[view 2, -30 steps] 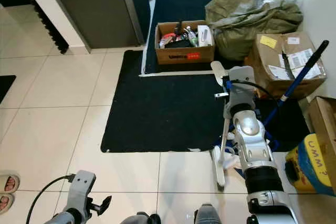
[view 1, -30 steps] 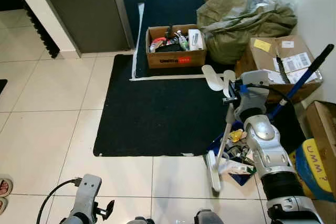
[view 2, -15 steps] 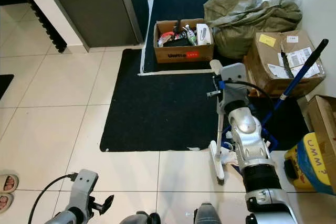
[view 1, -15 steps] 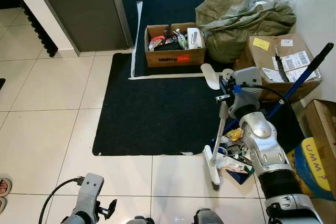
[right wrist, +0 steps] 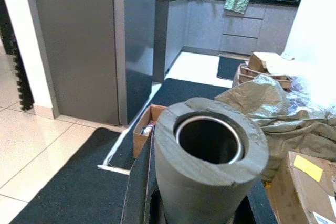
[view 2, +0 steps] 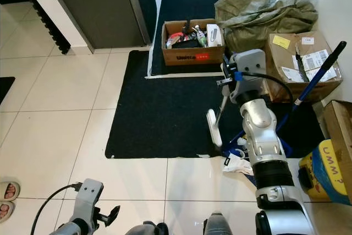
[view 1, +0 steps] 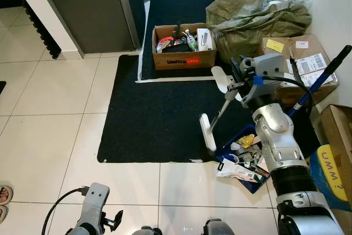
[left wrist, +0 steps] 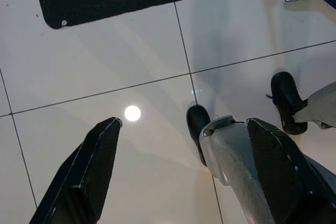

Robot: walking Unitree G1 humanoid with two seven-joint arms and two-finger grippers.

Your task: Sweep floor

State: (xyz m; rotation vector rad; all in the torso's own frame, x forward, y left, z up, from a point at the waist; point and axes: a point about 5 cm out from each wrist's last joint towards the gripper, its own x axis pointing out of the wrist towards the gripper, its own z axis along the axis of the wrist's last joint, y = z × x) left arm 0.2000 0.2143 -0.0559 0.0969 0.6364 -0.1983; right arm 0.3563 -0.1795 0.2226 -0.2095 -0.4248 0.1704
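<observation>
My right gripper [view 1: 237, 84] is shut on the grey foam handle [right wrist: 210, 157] of a white hand broom. The shaft [view 1: 221, 110] slants down to the white brush head [view 1: 207, 133], which rests on the black mat [view 1: 159, 114]. To the right of the head lies a blue dustpan [view 1: 232, 148] holding wrappers and scraps [view 1: 242, 166]; its long blue handle [view 1: 316, 89] leans toward the wall. My left gripper [left wrist: 184, 127] hangs open low above the white tiles, beside my own leg and black foot [left wrist: 197, 121].
An open cardboard box of bottles [view 1: 183, 48] stands at the mat's far edge. Olive sacks [view 1: 253, 17] and cardboard boxes [view 1: 300, 61] crowd the far right. A yellow container [view 1: 330, 174] sits at the right. Sandals [view 1: 4, 196] lie at the left edge.
The brush head has swung left and away from me, off the tiles by the dustpan and onto the black mat. My right gripper has lifted and moved farther out.
</observation>
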